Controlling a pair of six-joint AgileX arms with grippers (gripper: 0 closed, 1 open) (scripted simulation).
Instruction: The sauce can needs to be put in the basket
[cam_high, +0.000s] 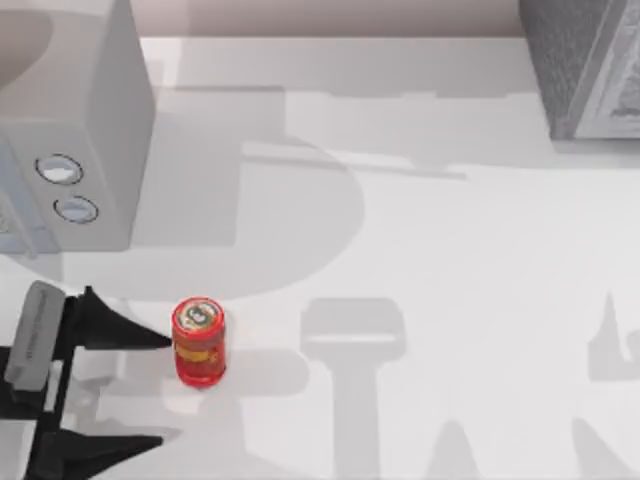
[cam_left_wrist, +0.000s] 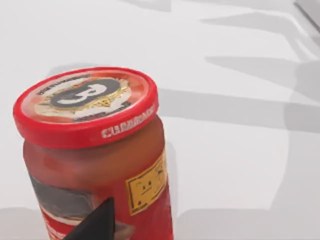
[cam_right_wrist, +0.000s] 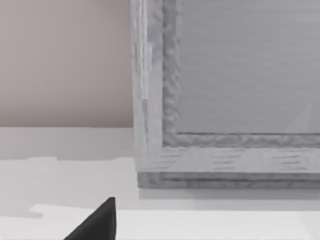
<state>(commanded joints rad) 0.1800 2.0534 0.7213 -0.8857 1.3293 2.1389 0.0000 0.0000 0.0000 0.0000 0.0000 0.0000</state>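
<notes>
While upright: sauce can (cam_high: 198, 341) looks rigid, smooth (perhaps slippery); grip mid-body, below lid.
Left gripper (cam_high: 150, 390): fingers spread open, can just beside.
Right gripper: cannot tell.

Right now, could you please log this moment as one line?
left gripper: open beside sauce can | can: upright on table | right arm: parked

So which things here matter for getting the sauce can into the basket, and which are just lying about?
For the job:
- sauce can, upright near the table's left
- left gripper, fingers open, beside the can
- basket, not in view

Lying about:
- grey box with two round dials, far left
</notes>
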